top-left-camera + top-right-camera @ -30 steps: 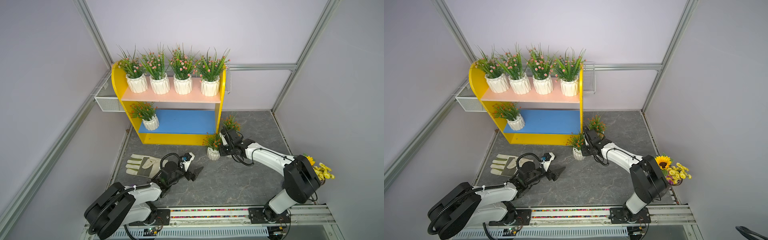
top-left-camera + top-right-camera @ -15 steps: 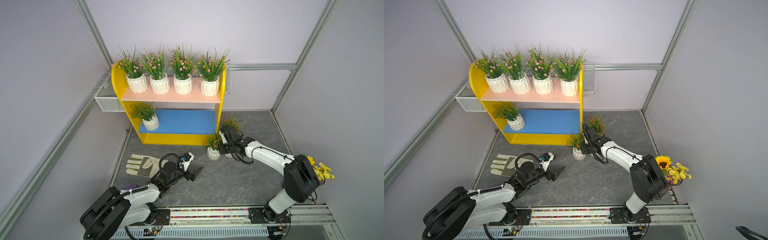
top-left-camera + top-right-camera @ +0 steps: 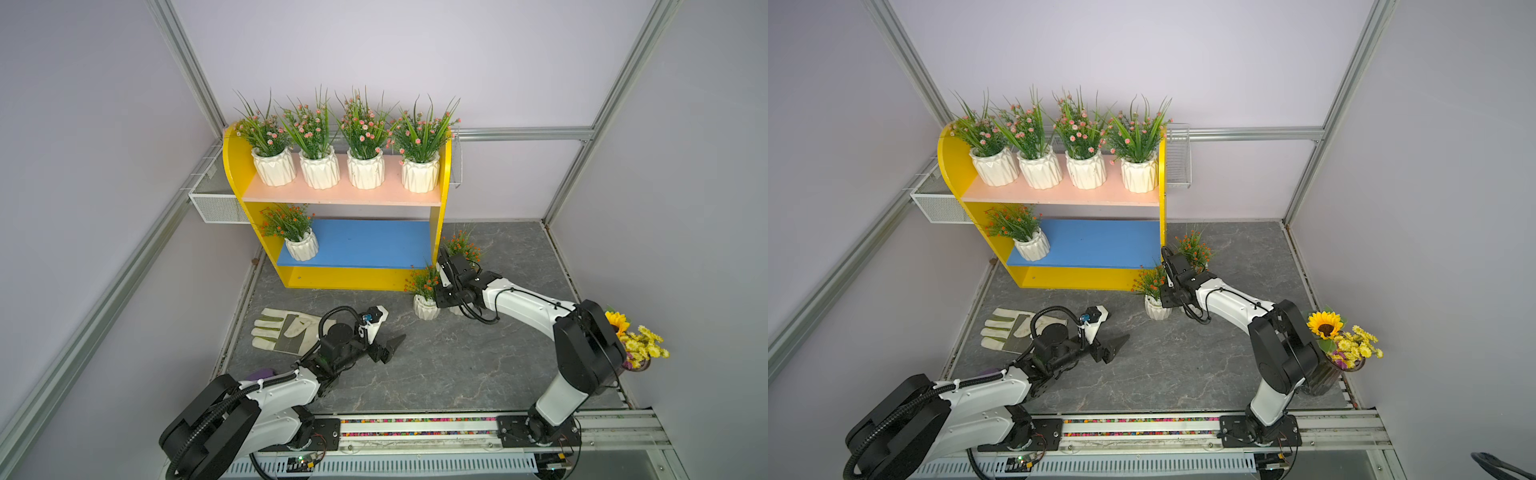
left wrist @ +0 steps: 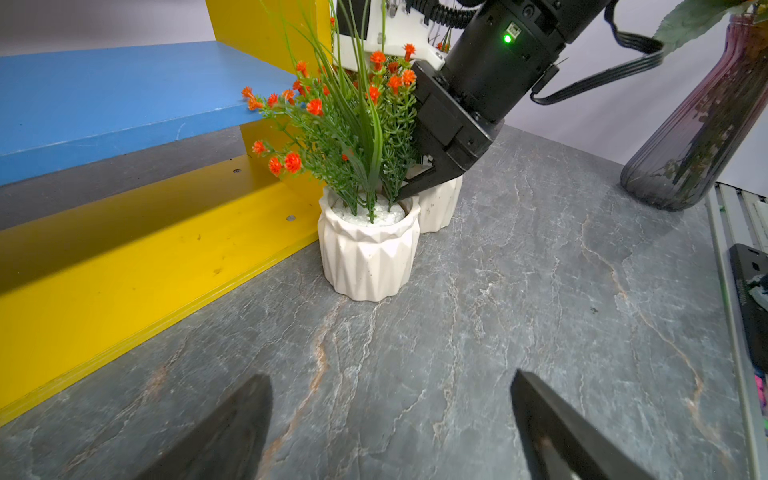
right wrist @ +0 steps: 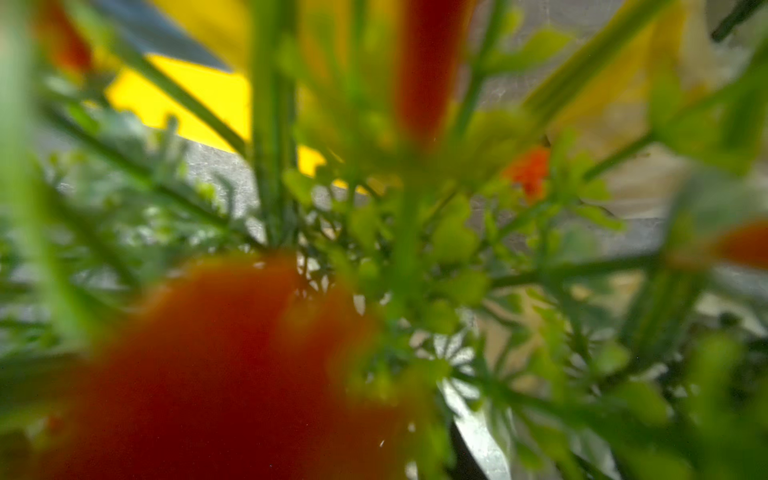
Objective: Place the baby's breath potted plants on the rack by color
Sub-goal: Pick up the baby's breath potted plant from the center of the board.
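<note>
Pale work glove [image 3: 286, 330] lay flat on the grey marbled tabletop [image 3: 457, 374]. Sunflower bouquet [image 3: 1327, 326] stood in a dark ribbed vase [image 4: 698, 124] at the table's edge, well apart from the glove. White mesh basket [image 3: 216, 201] hung on the side-wall rail, and a wire basket [image 3: 1178, 156] hung on the back rail.

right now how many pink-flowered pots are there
4, side by side on the rack's pale pink upper board: corner-end pot, second pot, third pot, last pot. None show elsewhere; the right arm may hide some floor.

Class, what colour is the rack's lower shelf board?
Blue; the lower board shows best in a top view.
</note>
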`<act>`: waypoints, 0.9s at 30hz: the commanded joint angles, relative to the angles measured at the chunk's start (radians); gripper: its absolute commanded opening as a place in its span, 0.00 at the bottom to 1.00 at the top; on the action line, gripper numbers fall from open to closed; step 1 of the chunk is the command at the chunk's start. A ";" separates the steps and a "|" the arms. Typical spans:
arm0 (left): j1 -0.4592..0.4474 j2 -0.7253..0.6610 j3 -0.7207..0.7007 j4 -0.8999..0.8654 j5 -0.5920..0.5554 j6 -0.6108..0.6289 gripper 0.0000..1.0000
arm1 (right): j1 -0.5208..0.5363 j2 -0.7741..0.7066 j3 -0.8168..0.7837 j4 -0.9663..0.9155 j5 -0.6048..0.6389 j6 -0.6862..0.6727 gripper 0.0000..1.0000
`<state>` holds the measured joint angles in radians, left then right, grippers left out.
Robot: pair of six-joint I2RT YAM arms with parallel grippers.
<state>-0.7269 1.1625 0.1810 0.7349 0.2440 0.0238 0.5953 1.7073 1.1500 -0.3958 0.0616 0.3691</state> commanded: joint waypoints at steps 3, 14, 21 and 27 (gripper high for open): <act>-0.003 -0.015 0.009 0.011 0.008 0.000 0.93 | -0.003 0.020 0.014 -0.020 -0.037 -0.007 0.16; -0.008 -0.009 0.060 0.036 0.022 0.004 0.94 | -0.003 -0.056 0.034 -0.062 -0.182 -0.065 0.11; -0.018 0.044 0.086 0.072 0.034 0.016 0.94 | 0.006 -0.112 0.037 -0.067 -0.290 -0.072 0.11; -0.029 0.072 0.103 0.091 0.028 0.030 0.94 | 0.028 -0.161 0.058 -0.093 -0.329 -0.078 0.11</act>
<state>-0.7475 1.2232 0.2497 0.7826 0.2630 0.0299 0.6106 1.6043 1.1629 -0.5060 -0.1963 0.3050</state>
